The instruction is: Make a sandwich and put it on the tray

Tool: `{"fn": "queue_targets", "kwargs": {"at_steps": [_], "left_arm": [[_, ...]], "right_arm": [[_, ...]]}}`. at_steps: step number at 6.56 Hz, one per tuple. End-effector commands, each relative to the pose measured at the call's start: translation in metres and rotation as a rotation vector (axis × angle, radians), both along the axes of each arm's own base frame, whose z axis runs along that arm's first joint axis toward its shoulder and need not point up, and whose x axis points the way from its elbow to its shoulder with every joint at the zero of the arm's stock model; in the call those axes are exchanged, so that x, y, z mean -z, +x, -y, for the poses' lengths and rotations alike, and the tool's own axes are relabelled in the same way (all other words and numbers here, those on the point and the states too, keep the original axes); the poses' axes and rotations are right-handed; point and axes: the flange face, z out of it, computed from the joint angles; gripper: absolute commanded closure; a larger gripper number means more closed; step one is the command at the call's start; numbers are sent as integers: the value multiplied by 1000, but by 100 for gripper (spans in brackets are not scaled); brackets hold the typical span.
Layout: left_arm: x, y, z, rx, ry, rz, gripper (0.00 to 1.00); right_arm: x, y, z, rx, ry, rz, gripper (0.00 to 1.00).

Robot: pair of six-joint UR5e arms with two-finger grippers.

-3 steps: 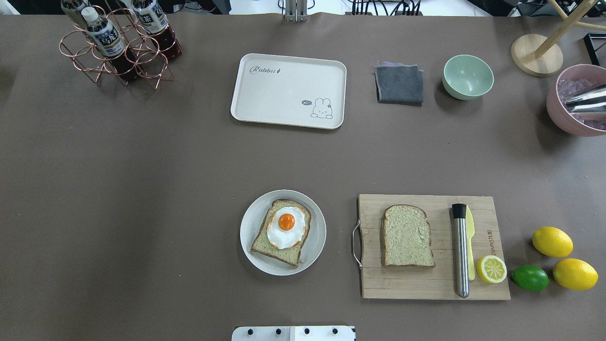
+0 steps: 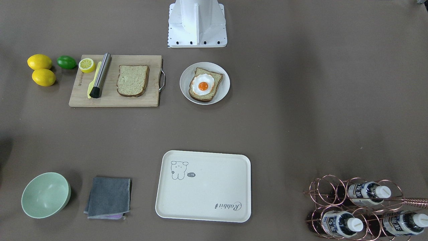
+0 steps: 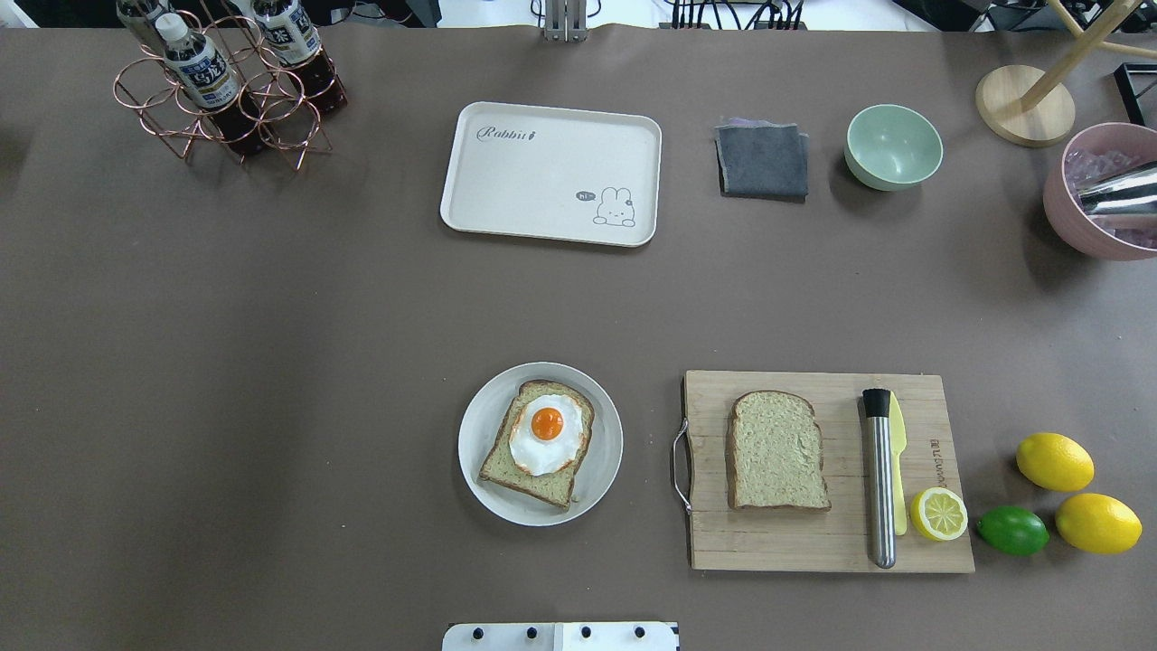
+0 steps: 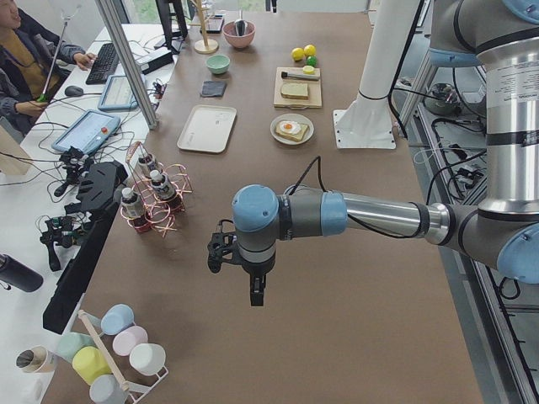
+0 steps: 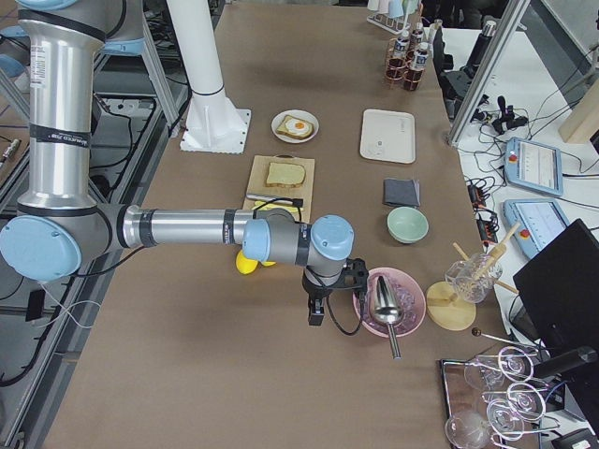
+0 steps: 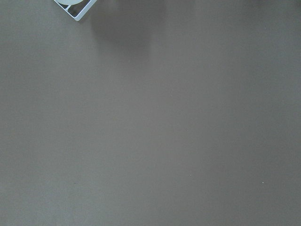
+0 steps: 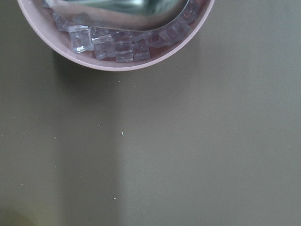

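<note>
One bread slice topped with a fried egg (image 3: 546, 436) lies on a round white plate (image 3: 470, 452), also in the front view (image 2: 202, 85). A second bare bread slice (image 3: 777, 450) lies on the wooden cutting board (image 3: 705, 533), also in the front view (image 2: 132, 80). The cream tray (image 3: 542, 181) sits at the far middle of the table with nothing on it (image 2: 207, 180). My left gripper (image 4: 257, 290) hangs over bare table far to the left. My right gripper (image 5: 316, 311) hangs beside the pink bowl. I cannot tell whether either is open or shut.
A copper rack of bottles (image 3: 226, 81) stands far left. A grey cloth (image 3: 762, 161), a green bowl (image 3: 893, 145) and a pink bowl of ice with a scoop (image 3: 1098, 194) stand far right. A muddler (image 3: 879, 479), yellow knife, half lemon (image 3: 938, 514), lemons (image 3: 1054, 461) and a lime (image 3: 1012, 530) lie near right.
</note>
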Motion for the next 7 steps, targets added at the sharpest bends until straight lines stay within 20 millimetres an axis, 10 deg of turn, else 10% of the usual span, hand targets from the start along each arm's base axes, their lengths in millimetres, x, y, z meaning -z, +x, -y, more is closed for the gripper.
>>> {"fn": "queue_targets", "kwargs": {"at_steps": [1, 7], "left_arm": [[-3, 0, -2, 2, -8, -4, 2], [22, 5, -4, 39, -3, -9, 2]], "right_arm": [[0, 0, 0, 1, 0, 2, 0], [35, -26, 9, 51, 75, 43, 0]]}}
